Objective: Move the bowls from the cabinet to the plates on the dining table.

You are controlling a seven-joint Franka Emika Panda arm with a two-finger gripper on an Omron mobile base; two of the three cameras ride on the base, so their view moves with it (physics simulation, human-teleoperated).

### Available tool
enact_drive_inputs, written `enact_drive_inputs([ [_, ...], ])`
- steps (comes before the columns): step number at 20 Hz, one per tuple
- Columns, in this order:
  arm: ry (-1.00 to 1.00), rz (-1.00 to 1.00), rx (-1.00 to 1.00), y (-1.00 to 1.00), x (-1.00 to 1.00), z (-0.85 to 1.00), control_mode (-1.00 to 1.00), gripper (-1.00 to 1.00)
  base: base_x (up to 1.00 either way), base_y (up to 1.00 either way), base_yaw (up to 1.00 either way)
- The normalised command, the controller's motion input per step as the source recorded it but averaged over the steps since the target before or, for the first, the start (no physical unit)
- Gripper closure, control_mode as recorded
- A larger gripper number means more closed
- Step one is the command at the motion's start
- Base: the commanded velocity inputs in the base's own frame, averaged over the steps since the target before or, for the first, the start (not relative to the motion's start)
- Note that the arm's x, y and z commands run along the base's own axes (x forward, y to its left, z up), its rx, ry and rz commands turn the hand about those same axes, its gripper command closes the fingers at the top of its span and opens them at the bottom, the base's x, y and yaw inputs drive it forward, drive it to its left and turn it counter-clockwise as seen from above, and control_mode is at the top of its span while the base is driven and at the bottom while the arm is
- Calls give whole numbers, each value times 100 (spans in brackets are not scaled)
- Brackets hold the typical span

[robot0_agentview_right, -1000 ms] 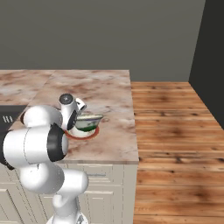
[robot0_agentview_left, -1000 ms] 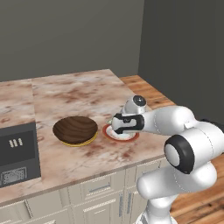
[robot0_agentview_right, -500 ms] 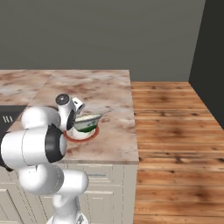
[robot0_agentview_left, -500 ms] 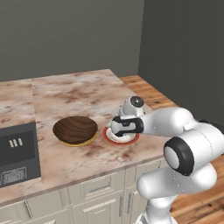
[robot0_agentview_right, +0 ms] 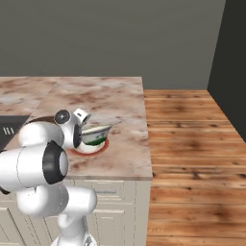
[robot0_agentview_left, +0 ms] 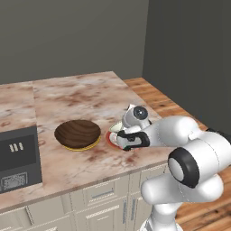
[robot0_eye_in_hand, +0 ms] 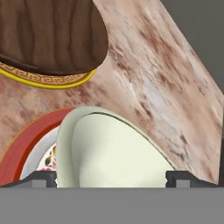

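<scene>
The pale cream-green bowl (robot0_eye_in_hand: 113,153) rests on the red-rimmed plate (robot0_eye_in_hand: 26,148) on the dining table (robot0_eye_in_hand: 153,78). My gripper (robot0_eye_in_hand: 111,179) is open, one fingertip (robot0_eye_in_hand: 39,178) on each side of the bowl with small gaps. In the left base view the gripper (robot0_agentview_left: 124,137) hangs low over this bowl (robot0_agentview_left: 116,127) and the red plate (robot0_agentview_left: 109,137). The dark wooden bowl (robot0_agentview_left: 77,133) sits on the yellow-rimmed plate (robot0_agentview_left: 92,145) just to the left. From the right, the cream bowl (robot0_agentview_right: 96,134) looks tilted on its plate (robot0_agentview_right: 89,150). The cabinet is out of view.
A grey cooktop is set into the table's left front. The marbled top (robot0_agentview_left: 81,94) stretches behind the plates. The table's right edge drops to a wooden floor (robot0_agentview_right: 192,134). Beige drawer fronts (robot0_agentview_left: 103,194) lie below the front edge.
The hand has shifted only slightly over the red-rimmed plate. The cream bowl stays on that plate and the wooden bowl has not moved.
</scene>
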Motion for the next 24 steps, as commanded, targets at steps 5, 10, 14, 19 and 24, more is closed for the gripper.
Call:
enact_drive_inputs([
  [5, -27, 0, 0, 0, -30, 52, -100, -100, 0, 0, 0],
  [10, -27, 0, 0, 0, -36, 65, -100, -100, 0, 0, 0],
  [14, -19, 0, 0, 0, -11, 55, -100, -100, 0, 0, 0],
  [19, -3, 0, 0, -16, -1, 62, -100, -100, 0, 0, 0],
  [24, 4, 0, 0, -34, -24, 56, -100, -100, 0, 0, 0],
])
